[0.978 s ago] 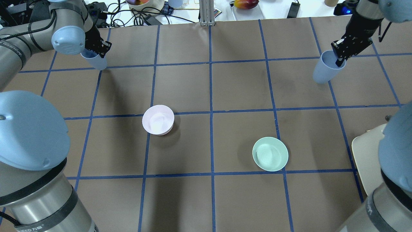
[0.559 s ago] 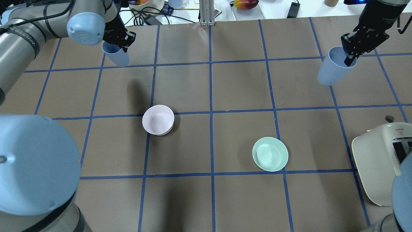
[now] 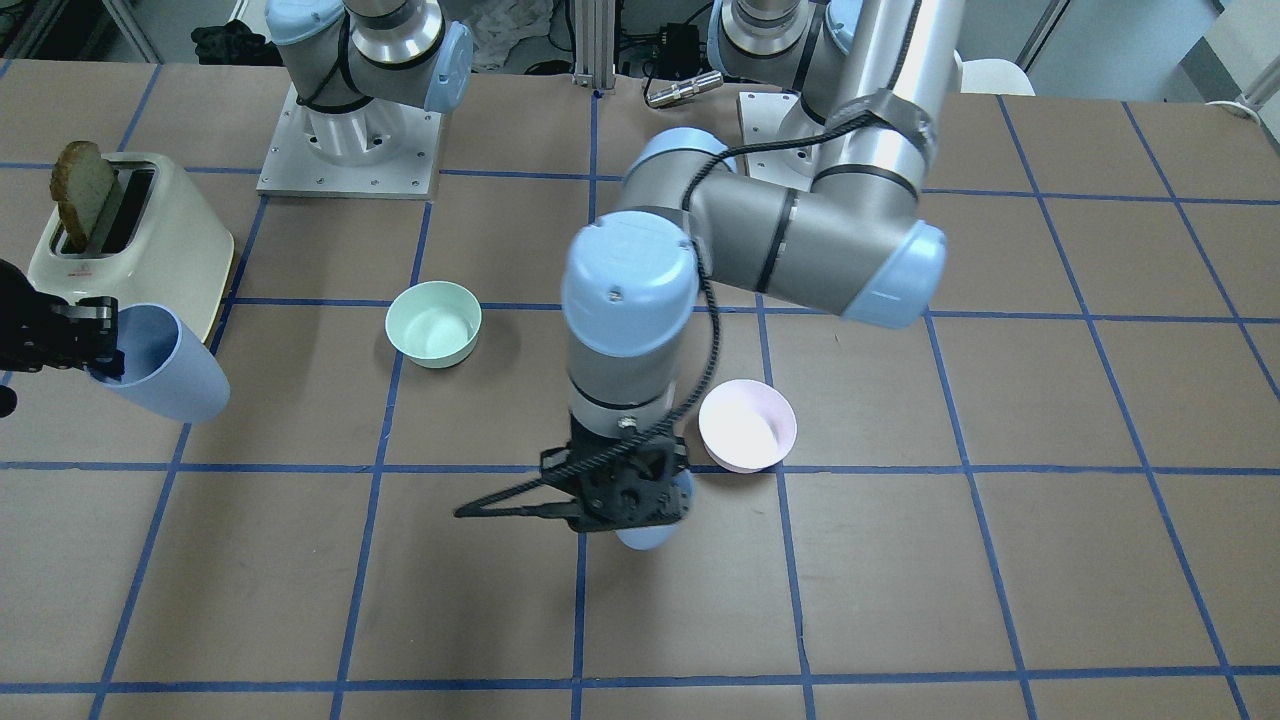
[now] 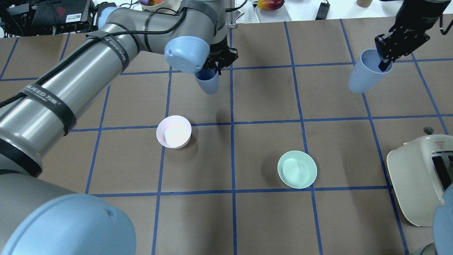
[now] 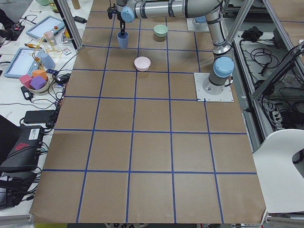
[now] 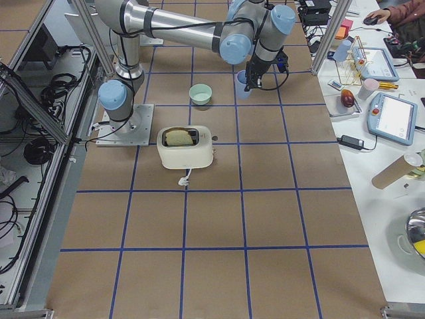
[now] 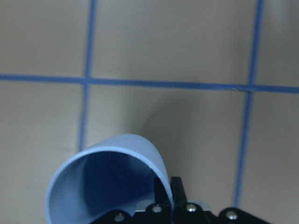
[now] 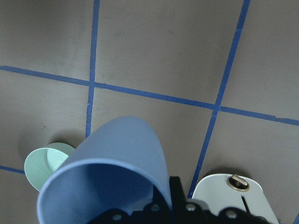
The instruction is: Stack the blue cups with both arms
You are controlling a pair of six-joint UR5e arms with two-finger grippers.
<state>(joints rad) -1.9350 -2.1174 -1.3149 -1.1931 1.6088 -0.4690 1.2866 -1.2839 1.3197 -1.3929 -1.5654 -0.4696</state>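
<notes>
Blue cups were two: middle cup (image 4: 208, 83), right cup (image 4: 364, 76). Bowls were two: pink bowl (image 4: 173, 131), mint-green bowl (image 4: 297, 169). Toaster (image 3: 160, 250) was one; bread slice (image 3: 85, 190) one. Robot arms (image 4: 78, 81) were two.

The right gripper (image 8: 171, 190) pinches the rim of the blue cup (image 8: 126, 154); below, on the desk (image 8: 163, 46), sit a mint-green bowl (image 8: 44, 165) and a cream toaster (image 8: 224, 200).

Left claw (image 4: 214, 68), right claw (image 4: 383, 63): both clamped.
</notes>
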